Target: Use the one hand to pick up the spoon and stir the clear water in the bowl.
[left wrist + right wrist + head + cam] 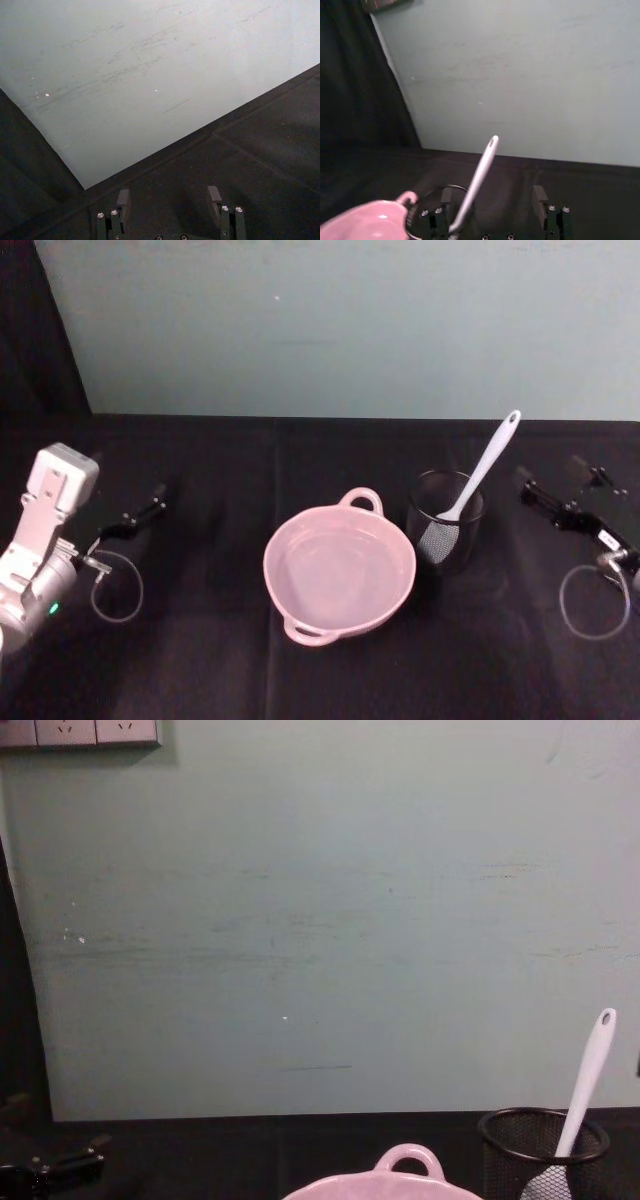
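Black table (200,675); bowl (271,562) beside cup (464,546)

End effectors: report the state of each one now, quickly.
Left end effector: open, holding nothing.
Right end effector: open, holding nothing; the spoon stands in the mesh cup.

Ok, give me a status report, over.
Left gripper open, parked far left; right gripper open, right of the mesh cup. Spoon untouched, head-down in that cup, handle leaning free. Bowl beside it.
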Available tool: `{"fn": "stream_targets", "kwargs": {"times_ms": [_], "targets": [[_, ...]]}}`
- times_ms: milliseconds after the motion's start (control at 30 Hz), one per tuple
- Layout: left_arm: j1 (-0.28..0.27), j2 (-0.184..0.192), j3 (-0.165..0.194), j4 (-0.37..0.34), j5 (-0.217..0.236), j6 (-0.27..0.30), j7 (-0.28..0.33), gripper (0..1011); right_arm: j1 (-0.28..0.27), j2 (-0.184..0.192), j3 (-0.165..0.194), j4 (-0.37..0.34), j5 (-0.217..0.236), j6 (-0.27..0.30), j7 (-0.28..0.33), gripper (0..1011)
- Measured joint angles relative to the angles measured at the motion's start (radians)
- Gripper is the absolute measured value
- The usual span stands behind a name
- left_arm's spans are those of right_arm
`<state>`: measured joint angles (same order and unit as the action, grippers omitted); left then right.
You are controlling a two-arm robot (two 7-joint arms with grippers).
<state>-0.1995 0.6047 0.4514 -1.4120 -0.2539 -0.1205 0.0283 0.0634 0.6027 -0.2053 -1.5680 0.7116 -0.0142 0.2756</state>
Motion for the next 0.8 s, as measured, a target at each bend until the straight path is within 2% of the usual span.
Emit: {"fn": "stream_targets", "kwargs": {"times_ms": [33,67,167,300,400,567,800], "targets": [[0.000,0.000,0.000,0.000,0.000,0.000,0.000,1005,0.014,-0.010,0.006,0.010,0.040,0.034,0.027,1002],[0.000,0.000,0.000,0.000,0.000,0.000,0.000,1005,0.014,-0.010,0.006,0.010,0.040,0.034,0.027,1002],[0.000,0.000,0.000,0.000,0.000,0.000,0.000,1005,0.057,-0.038,0.017,0.043,0.129,0.111,0.082,1002],[0.000,0.000,0.000,0.000,0.000,0.000,0.000,1005,0.089,-0.054,0.017,0.066,0.187,0.153,0.103,1002],[0.000,0.000,0.000,0.000,0.000,0.000,0.000,1005,0.136,-0.075,0.006,0.102,0.236,0.187,0.116,1002],[0.000,0.000,0.000,0.000,0.000,0.000,0.000,1005,0.188,-0.098,-0.019,0.155,0.272,0.212,0.125,1002],[0.000,0.000,0.000,0.000,0.000,0.000,0.000,1005,0.228,-0.117,-0.043,0.204,0.295,0.219,0.129,1002]]}}
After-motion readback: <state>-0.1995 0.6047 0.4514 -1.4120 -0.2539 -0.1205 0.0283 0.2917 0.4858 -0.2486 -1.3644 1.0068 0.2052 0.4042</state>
